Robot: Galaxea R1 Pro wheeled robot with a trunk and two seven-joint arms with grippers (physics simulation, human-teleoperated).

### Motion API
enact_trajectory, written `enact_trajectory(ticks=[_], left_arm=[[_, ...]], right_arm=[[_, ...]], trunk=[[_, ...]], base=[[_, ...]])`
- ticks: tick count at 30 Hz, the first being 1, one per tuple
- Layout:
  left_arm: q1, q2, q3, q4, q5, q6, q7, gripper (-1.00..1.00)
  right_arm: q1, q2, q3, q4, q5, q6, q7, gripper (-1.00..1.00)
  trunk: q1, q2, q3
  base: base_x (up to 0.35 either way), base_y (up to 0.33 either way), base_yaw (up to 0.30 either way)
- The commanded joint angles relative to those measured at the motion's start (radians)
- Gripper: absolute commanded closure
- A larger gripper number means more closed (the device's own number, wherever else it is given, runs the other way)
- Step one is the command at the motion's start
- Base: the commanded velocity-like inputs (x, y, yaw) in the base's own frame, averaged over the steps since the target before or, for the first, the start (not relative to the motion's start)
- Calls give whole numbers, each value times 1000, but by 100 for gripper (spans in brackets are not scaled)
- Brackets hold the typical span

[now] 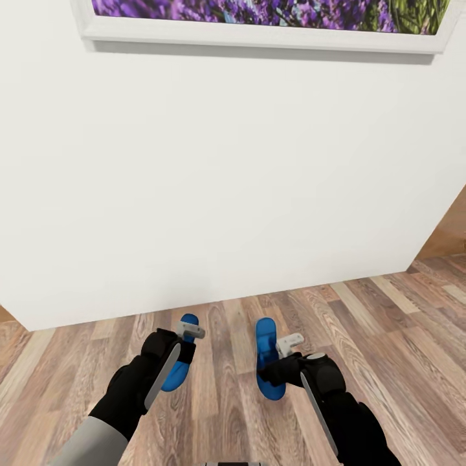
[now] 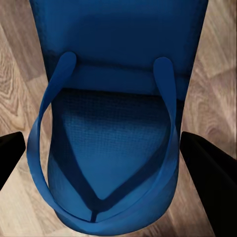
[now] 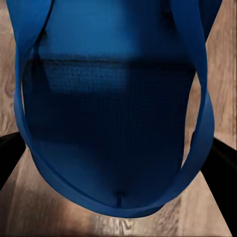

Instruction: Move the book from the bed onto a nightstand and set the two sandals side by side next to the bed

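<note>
Two sandals, left (image 1: 180, 362) and right (image 1: 267, 362), each straddled by a part-open claw, left (image 1: 188, 331), right (image 1: 288, 342); grip unclear. Keep them parallel, close together.

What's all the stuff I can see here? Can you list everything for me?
sandals: two, bright blue; one at the left hand, one at the right, lengthwise toward the wall, a strip of floor between them
picture: one, purple lavender in a white frame, high on the wall
wall: one, white, straight ahead
floor: brown wood planks, below the wall
left hand: one, black fingers on a black and grey arm, a black finger on either side of its sandal in the left wrist view
right hand: one, same colours, a black finger on either side of the other sandal in the right wrist view
</note>
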Motion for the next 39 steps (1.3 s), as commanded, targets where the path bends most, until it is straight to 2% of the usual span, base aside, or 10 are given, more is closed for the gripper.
enact_trajectory(ticks=[1, 13, 39], left_arm=[[-1, 0, -1, -1, 9, 4, 10, 100], [-1, 0, -1, -2, 9, 3, 10, 100], [-1, 0, -1, -4, 9, 2, 10, 100]], right_arm=[[-1, 0, 0, -1, 10, 3, 8, 100], [-1, 0, 0, -1, 10, 3, 7, 100], [-1, 0, 2, -1, 9, 3, 5, 100]], trunk=[[0, 0, -1], [0, 0, -1], [0, 0, -10]], base=[[71, -303, 0], [54, -223, 0], [3, -13, 19]])
